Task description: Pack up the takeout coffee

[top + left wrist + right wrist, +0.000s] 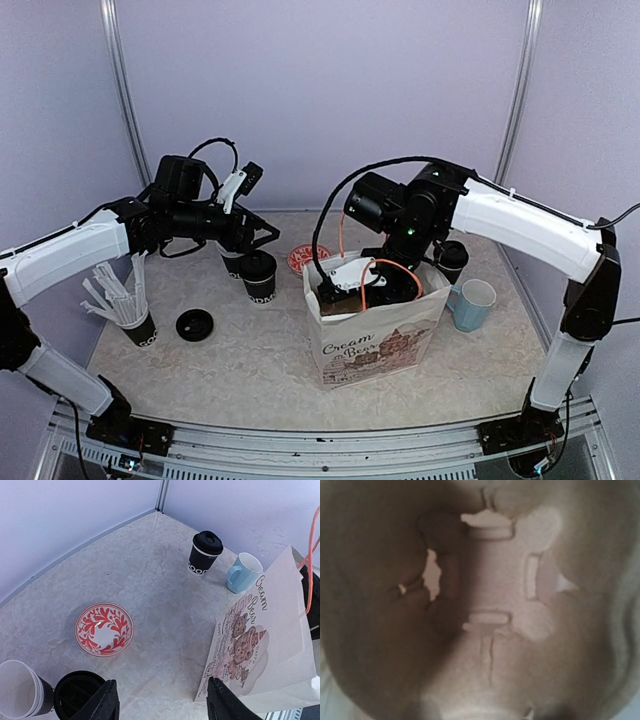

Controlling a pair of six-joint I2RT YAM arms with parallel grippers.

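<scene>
Three black takeout coffee cups show. One lidded cup [450, 258] [204, 552] stands at the back right beside the bag. A second with a black top [258, 275] [77, 692] stands just under my left gripper [255, 235] [162, 702], which hovers open and empty. Beside it an unlidded cup [17, 687] shows its white inside. A loose black lid [194, 325] lies on the table. My right gripper [345, 285] reaches down into the printed paper bag [375, 330] [265, 645]; its fingers are hidden. The right wrist view is filled by a blurred pulp cup carrier [490, 595].
A red-patterned bowl [308, 258] [104, 629] sits behind the bag. A light-blue mug [472, 305] [242, 572] stands to the bag's right. A black cup full of white straws [130, 310] is at the left. Walls close in at the back and sides.
</scene>
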